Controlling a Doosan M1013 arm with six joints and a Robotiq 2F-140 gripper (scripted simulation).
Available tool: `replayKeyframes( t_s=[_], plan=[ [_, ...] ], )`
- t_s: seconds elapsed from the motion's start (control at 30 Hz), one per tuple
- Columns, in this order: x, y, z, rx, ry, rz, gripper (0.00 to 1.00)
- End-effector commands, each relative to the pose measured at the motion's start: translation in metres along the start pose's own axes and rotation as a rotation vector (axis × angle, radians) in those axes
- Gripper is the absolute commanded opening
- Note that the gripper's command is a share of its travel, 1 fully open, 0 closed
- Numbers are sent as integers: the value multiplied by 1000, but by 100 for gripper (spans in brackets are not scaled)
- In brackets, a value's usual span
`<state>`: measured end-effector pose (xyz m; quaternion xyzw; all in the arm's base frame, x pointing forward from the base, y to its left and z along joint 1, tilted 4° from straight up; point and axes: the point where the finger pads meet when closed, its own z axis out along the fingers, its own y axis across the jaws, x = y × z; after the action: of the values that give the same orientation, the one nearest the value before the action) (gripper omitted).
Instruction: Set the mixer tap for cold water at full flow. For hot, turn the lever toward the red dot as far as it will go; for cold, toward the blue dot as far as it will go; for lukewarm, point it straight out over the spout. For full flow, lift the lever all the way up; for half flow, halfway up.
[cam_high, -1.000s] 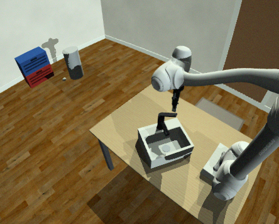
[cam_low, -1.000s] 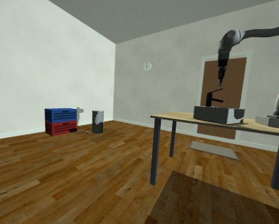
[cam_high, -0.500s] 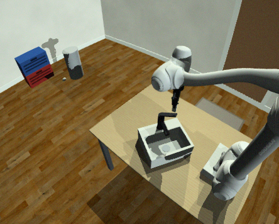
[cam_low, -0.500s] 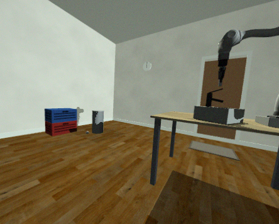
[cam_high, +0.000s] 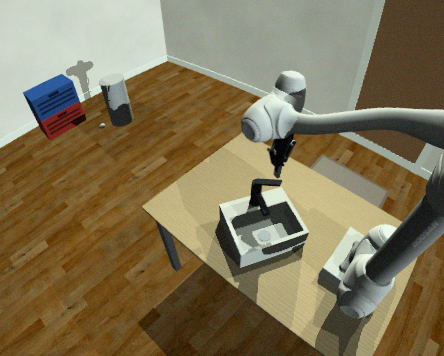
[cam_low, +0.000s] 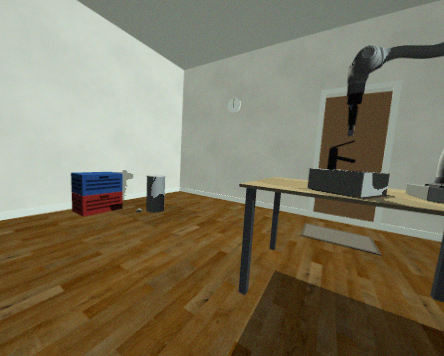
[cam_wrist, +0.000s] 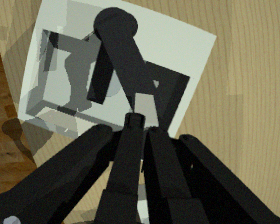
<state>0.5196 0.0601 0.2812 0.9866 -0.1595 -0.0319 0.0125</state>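
The black tap (cam_high: 256, 194) (cam_low: 332, 159) stands at the rim of the white sink (cam_high: 252, 255) (cam_low: 335, 182) (cam_wrist: 192, 45). Its spout (cam_high: 264, 206) (cam_low: 346, 160) (cam_wrist: 101, 82) reaches over the basin. The lever (cam_high: 270, 182) (cam_low: 345, 144) (cam_wrist: 129, 57) is swung to one side of the spout, and its free end is tilted up somewhat. My gripper (cam_high: 277, 173) (cam_low: 351, 134) (cam_wrist: 142, 108) is shut and empty, pointing down just above the lever's free end; a small gap shows in the exterior view. In the wrist view the fingertips overlap a pale patch at the lever's end. No red or blue dot can be made out.
The sink stands on the wooden table (cam_high: 195, 192) (cam_low: 270, 182). The arm's base stands on a pale block (cam_high: 327, 275) at the table's right. Blue and red crates (cam_high: 52, 97) (cam_low: 97, 182) and a grey cylinder (cam_high: 118, 100) (cam_low: 155, 194) stand on the floor far off.
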Motion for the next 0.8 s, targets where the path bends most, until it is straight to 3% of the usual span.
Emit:
replayKeyframes(
  t_s=[0.0, 0.1, 0.17, 0.2, 0.67, 0.73, 0.77],
  plan=[
    [0, 1, -7, -7, 7, 279, 0],
    [0, 1, -10, -2, 5, 445, 0],
    [0, 1, -10, -2, 5, 445, 0],
    [0, 1, -11, 0, 5, 585, 0],
    [-2, 1, -24, 18, -10, 1347, 0],
    [-2, 1, -24, 18, -10, 1347, 0],
    [-2, 1, -25, 20, -12, 1488, 0]
  ],
)
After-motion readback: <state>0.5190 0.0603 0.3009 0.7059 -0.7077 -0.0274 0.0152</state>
